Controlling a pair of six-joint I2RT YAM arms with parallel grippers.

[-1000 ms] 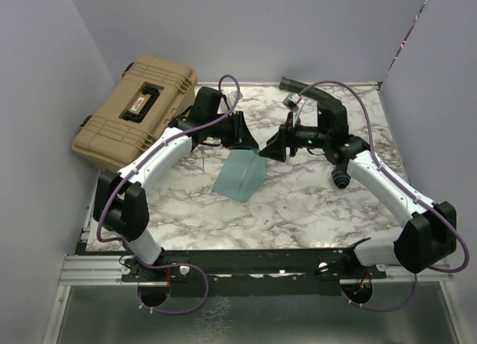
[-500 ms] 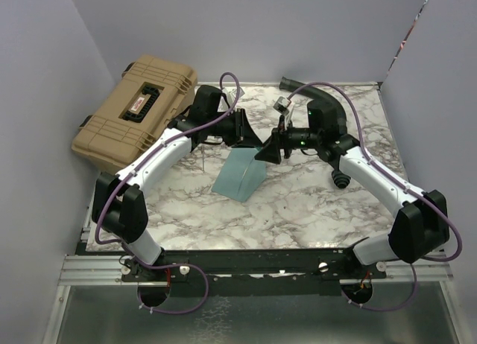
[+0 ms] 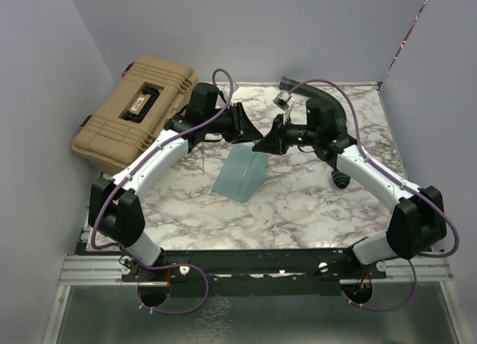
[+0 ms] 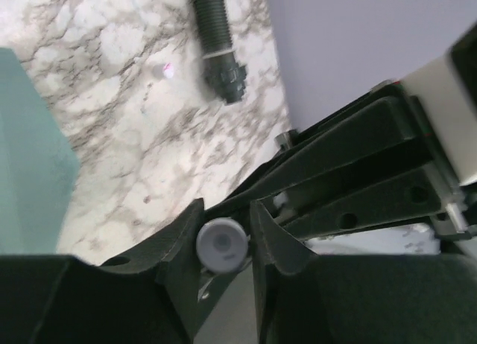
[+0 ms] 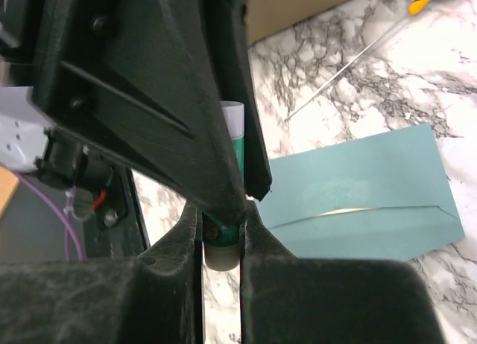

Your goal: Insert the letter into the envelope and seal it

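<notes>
The teal envelope lies flat on the marble table, also in the right wrist view and at the edge of the left wrist view. A pale sliver shows along its flap seam; the letter itself is hidden. Above the envelope's far end the two grippers meet tip to tip. My right gripper is shut on a glue stick with a teal label and white end. My left gripper stands around the stick's other white round end, with a thin gap on one side.
A tan hard case sits at the back left. A black ribbed hose lies at the back, and a small black knob at the right. A thin screwdriver lies left of the envelope. Grey walls close in three sides.
My right gripper moved slightly left beside the left gripper and closed on the glue stick. The left jaws eased slightly apart around it.
</notes>
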